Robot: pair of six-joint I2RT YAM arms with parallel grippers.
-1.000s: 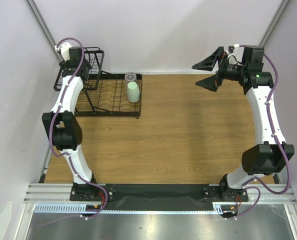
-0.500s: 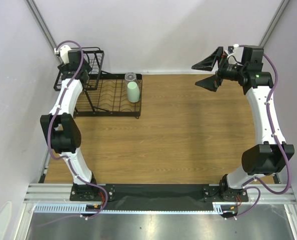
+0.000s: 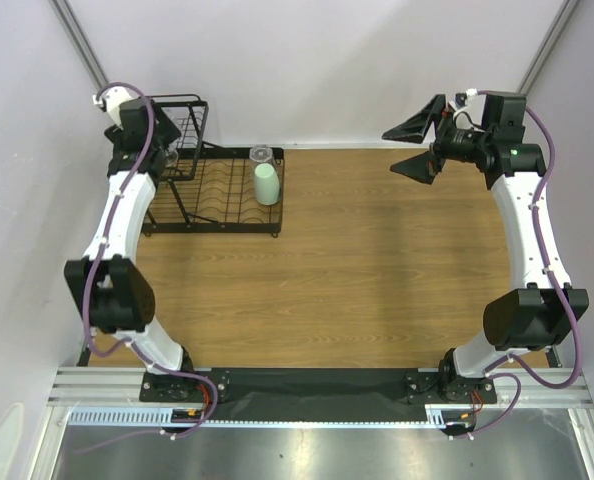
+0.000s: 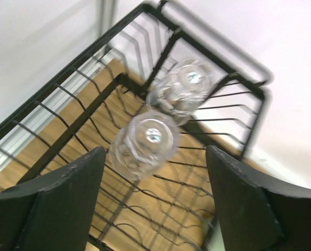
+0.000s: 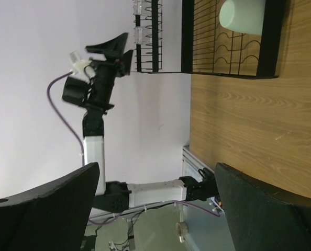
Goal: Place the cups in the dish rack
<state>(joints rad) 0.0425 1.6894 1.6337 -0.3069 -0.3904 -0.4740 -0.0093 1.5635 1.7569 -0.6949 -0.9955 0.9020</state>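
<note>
Your left wrist view shows the left gripper (image 4: 155,159) open above the rack's raised basket (image 4: 66,89), with two glass cups (image 4: 150,141) inside. The top view shows you the green cup (image 3: 266,184) on the low tray (image 3: 212,218), and the right gripper (image 3: 389,151), also open, well apart from it.

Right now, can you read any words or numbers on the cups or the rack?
None can be read. No word, number or sign shows on the mint-green cup, the clear glass cups or the dish rack. The left wrist view is blurred, so tiny marks on the glass could be missed.
</note>
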